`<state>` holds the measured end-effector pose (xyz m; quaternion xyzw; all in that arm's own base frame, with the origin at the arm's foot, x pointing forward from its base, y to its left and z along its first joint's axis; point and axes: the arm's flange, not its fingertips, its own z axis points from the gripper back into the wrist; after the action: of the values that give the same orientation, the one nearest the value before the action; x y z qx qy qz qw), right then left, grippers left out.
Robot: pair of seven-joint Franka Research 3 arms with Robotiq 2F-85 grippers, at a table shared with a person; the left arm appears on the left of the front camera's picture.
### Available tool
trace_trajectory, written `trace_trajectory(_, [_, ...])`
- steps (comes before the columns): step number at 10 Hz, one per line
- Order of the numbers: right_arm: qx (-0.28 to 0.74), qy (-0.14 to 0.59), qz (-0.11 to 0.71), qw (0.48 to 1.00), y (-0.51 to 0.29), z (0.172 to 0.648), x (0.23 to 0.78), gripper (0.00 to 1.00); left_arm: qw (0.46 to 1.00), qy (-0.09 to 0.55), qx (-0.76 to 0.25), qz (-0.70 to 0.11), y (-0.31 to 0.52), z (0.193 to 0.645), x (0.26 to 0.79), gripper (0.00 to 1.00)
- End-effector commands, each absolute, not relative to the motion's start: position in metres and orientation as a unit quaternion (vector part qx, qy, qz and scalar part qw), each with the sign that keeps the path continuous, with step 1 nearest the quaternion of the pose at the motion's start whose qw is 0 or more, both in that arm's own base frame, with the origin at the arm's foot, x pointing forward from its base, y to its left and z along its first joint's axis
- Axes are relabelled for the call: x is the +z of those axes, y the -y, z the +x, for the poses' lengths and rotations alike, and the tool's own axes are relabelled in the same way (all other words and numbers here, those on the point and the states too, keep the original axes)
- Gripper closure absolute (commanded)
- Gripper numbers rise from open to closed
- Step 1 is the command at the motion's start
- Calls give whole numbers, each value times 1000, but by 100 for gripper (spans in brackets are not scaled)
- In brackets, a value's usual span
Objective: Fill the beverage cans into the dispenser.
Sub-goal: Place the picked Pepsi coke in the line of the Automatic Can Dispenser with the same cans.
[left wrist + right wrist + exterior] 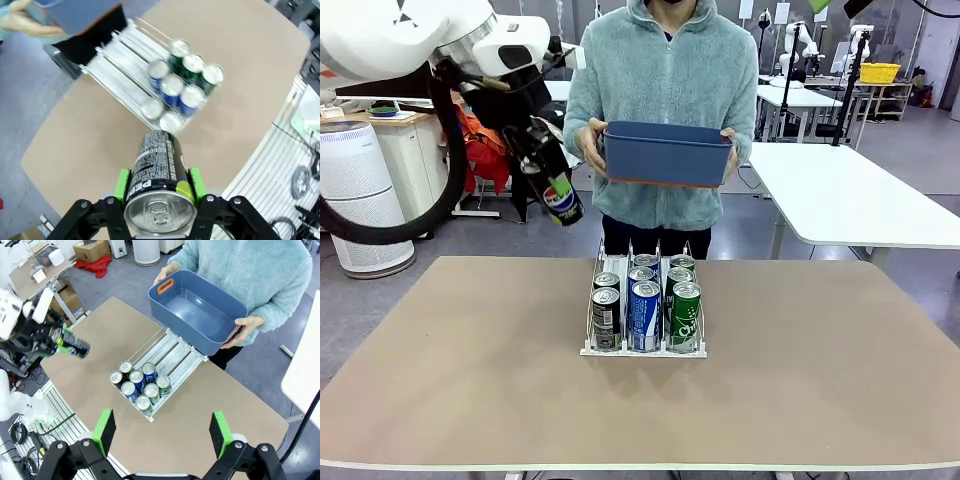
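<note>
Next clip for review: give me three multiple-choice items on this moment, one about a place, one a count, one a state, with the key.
1. Where is the blue tub?
A. on the table
B. in the person's hands above the table's far edge
C. inside the dispenser

2. How many cans stand in the dispenser?
A. four
B. six
C. eight

3. What is the left gripper doing?
A. holding a black Pepsi can in the air
B. hanging open
C. pressing a green can down

Key: 1 B, both hands grip its ends. 2 C, the right wrist view shows three cans in each of two lanes and two in the third. 3 A, the green fingers clamp the can's sides.
</note>
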<state>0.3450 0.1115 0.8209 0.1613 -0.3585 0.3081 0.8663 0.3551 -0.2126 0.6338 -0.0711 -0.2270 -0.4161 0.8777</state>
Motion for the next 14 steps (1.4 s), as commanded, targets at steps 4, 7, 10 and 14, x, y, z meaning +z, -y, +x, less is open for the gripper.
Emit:
trace_trajectory(4, [307,360,161,866,-112,345,820,0,846,230,-472,-98,210,319,626,42])
trace_trajectory(7, [307,360,161,866,-112,345,820,0,856,219,-461,-85,225,316,621,42])
trace_trajectory(10, [307,360,161,866,-112,345,820,0,856,219,-461,-85,225,316,621,42])
trace_trajectory(14, [307,360,161,866,-112,345,820,0,852,224,-465,-86,239,288,560,42])
